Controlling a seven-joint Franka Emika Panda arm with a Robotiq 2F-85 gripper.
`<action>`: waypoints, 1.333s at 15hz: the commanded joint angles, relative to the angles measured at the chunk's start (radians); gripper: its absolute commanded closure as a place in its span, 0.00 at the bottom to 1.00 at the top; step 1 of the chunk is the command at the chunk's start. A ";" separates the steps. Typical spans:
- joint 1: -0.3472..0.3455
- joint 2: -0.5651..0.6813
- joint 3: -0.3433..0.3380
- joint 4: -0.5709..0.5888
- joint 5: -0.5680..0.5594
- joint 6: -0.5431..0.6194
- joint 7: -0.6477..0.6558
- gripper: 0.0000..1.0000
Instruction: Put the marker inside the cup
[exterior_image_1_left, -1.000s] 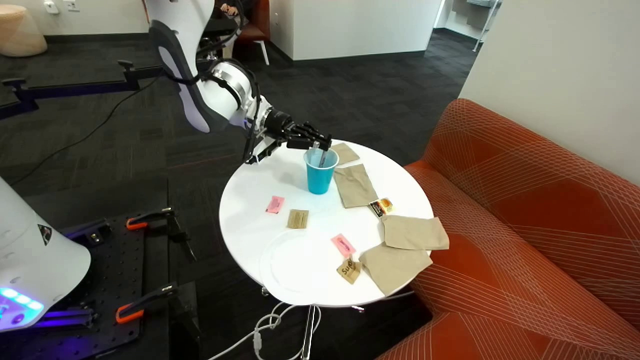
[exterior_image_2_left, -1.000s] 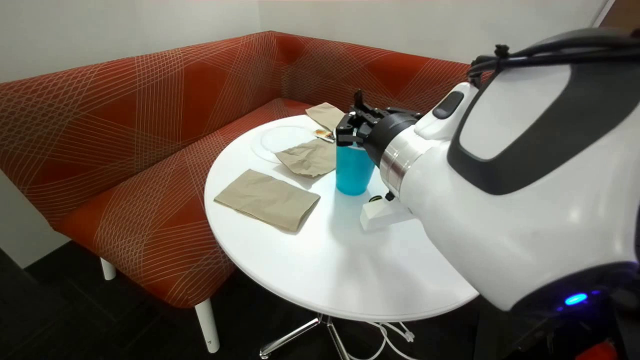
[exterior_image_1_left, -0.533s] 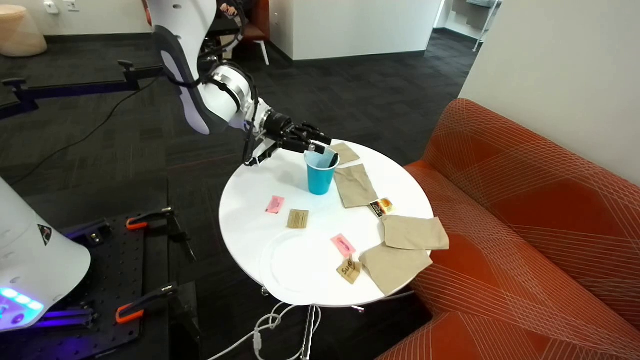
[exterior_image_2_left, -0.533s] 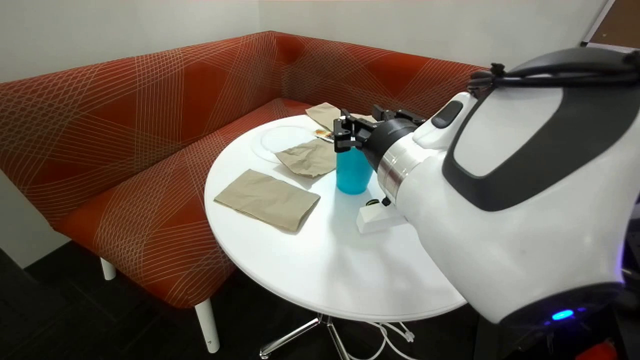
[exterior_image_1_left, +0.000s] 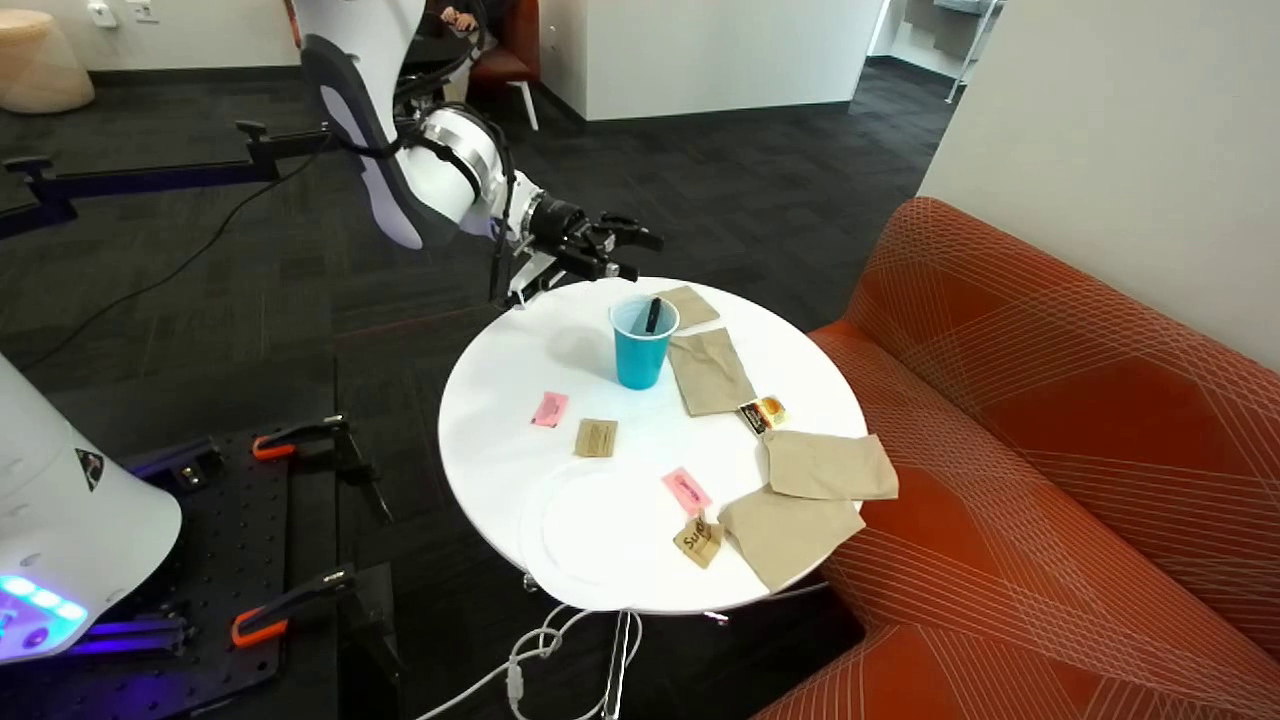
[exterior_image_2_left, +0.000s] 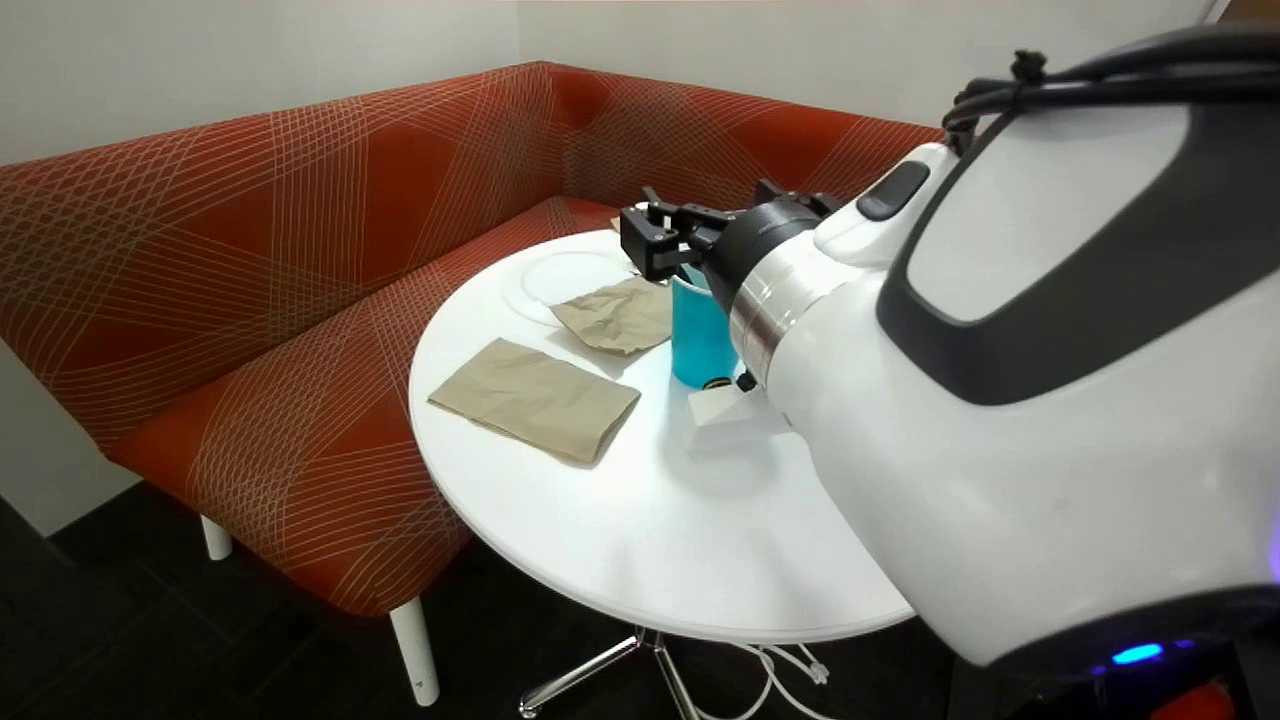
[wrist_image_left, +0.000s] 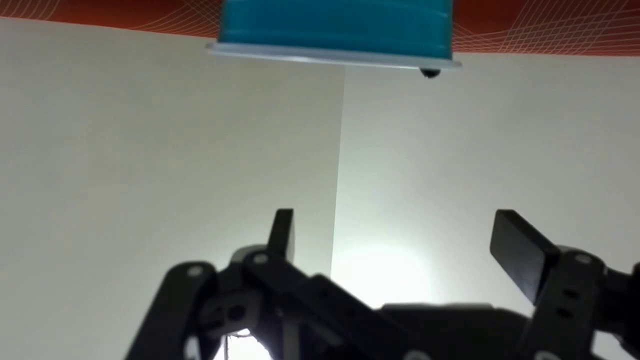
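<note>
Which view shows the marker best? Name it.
An exterior view: the marker shows its dark upper part. The wrist view catches only its end; in an exterior view, the cup hides most of it.

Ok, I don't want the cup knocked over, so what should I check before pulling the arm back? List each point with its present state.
1. Marker inside the cup: ok; it leans there with a dark end uppermost.
2. Cup upright on the table: ok.
3. Jaws open and holding nothing: ok; the wrist view shows a wide gap between them.
4. Jaws apart from cup and marker: ok; a gap shows in the wrist view and in an exterior view.
5. Marker's lower end resting on the cup's bottom: cannot tell; the cup hides it.
</note>
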 joint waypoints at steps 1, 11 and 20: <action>0.003 -0.076 0.019 -0.053 0.041 -0.032 0.000 0.00; -0.028 -0.317 0.018 -0.200 0.085 -0.005 -0.029 0.00; -0.047 -0.403 0.008 -0.214 0.075 0.037 -0.054 0.00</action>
